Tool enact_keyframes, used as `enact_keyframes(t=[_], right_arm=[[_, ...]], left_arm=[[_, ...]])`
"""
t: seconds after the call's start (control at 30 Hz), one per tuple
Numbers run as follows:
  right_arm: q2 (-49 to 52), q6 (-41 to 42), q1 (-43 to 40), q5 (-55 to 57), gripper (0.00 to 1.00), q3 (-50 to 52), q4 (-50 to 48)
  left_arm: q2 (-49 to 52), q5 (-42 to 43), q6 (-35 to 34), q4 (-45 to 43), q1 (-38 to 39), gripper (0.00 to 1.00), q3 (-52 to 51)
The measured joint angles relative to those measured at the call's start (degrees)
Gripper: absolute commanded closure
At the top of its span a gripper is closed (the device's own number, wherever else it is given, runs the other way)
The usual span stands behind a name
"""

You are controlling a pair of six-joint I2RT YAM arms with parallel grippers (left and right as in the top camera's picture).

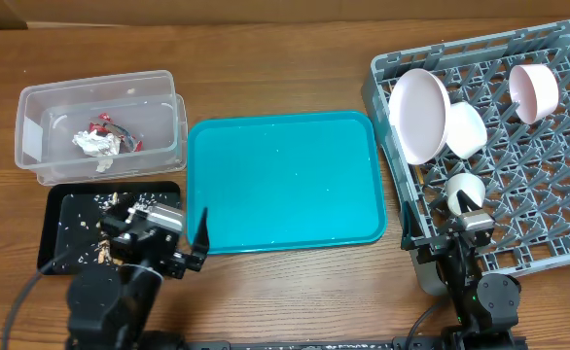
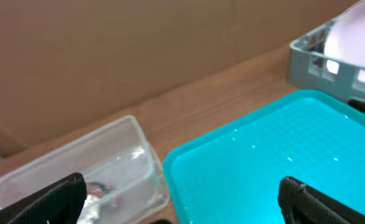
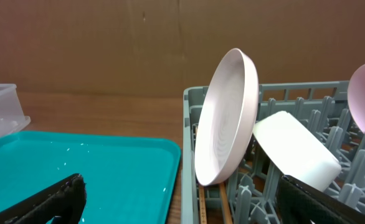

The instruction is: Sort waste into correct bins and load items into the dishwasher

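Note:
The grey dish rack [image 1: 548, 199] stands at the right. In it stand the white plate [image 1: 418, 115], a white bowl [image 1: 464, 129], a pale pink bowl [image 1: 534, 92] and a small white cup [image 1: 465, 192]. The plate [image 3: 225, 118], white bowl [image 3: 294, 149] and wooden chopsticks [image 3: 224, 202] show in the right wrist view. The clear tub [image 1: 98, 124] holds crumpled tissue [image 1: 96, 145] and a red wrapper [image 1: 103, 126]. The black tray [image 1: 61, 222] holds tan scraps [image 1: 105, 255]. My left gripper [image 1: 190, 245] is open and empty at the teal tray's near-left corner. My right gripper [image 3: 181, 208] is open and empty at the rack's near-left edge.
A large teal serving tray [image 1: 283, 180] lies in the middle with only small specks on it; it also shows in the left wrist view [image 2: 276, 155]. A brown cardboard wall stands behind the table. The clear tub [image 2: 76, 171] is near the left gripper.

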State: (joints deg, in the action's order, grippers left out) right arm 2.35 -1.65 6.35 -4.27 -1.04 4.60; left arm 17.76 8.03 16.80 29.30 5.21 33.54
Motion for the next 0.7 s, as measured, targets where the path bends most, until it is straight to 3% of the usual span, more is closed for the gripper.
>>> enact_keyframes(t=[0.33, 0.7], right_arm=[[0.0, 0.0, 0.0, 0.0, 0.00, 0.0, 0.0], [0.0, 0.0, 0.0, 0.0, 0.00, 0.0, 0.0]], left_arm=[[-16.2, 3.0, 0.3, -8.9, -0.9, 0.00, -20.5], [-16.9, 3.4, 0.3, -15.9, -1.2, 0.00, -29.0]])
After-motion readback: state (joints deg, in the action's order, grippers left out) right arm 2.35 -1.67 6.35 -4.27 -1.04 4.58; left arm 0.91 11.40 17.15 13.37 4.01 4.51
